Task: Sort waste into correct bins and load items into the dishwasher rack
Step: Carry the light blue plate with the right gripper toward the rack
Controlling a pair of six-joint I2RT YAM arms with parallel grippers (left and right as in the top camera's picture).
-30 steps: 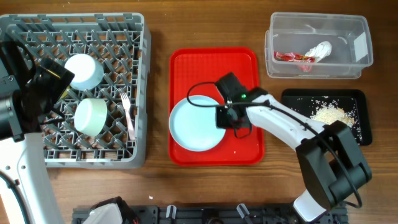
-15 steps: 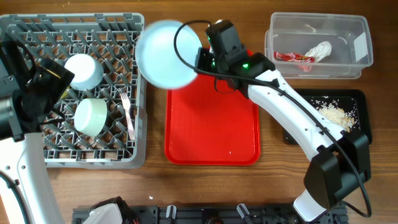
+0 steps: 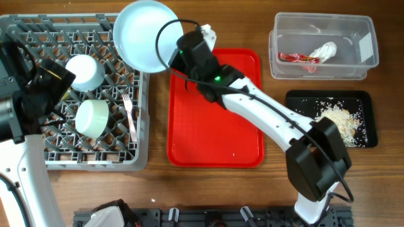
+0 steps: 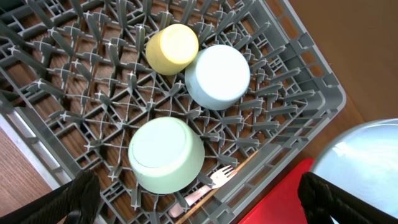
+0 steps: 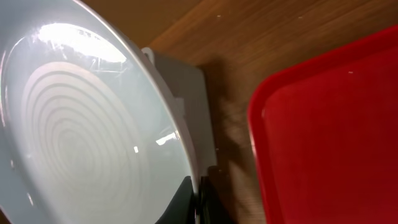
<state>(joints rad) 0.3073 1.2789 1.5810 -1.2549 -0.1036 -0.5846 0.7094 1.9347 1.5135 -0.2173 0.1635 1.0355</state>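
With the right fingers [image 5: 186, 200] pinched shut on the rim of the round pale blue plate [image 3: 144, 34], held tilted at the upper middle of the overhead frame, over the top right corner of the dishwasher rack [image 3: 38, 159] and the strip of desk [image 3: 158, 189] beside the red tray [image 3: 214, 126]. With the left fingers [image 4: 78, 196] spread wide, gripping nothing, above the rack at the frame's left. Inside the rack, from the left wrist: a yellow cup [image 4: 172, 48] just beside a pale blue bowl [image 4: 217, 76], both upside down; a pale green bowl [image 4: 166, 155] upturned below them; a white plastic fork [image 4: 214, 180] lying flat near the lower edge. At the upper right overhead, in the clear tub [image 3: 353, 28]: a red wrapper [image 3: 300, 58] and a white tissue [image 3: 325, 50]. Below it, in the black tray [image 3: 369, 101]: whitish rice scraps [image 3: 338, 118]. On the tub's right end, a white sticker [image 3: 365, 45], too small to read. Hidden overhead under the left arm [image 3: 25, 107]: the cup and part of the rack. Cut off in the right-wrist frame: part of the plate.
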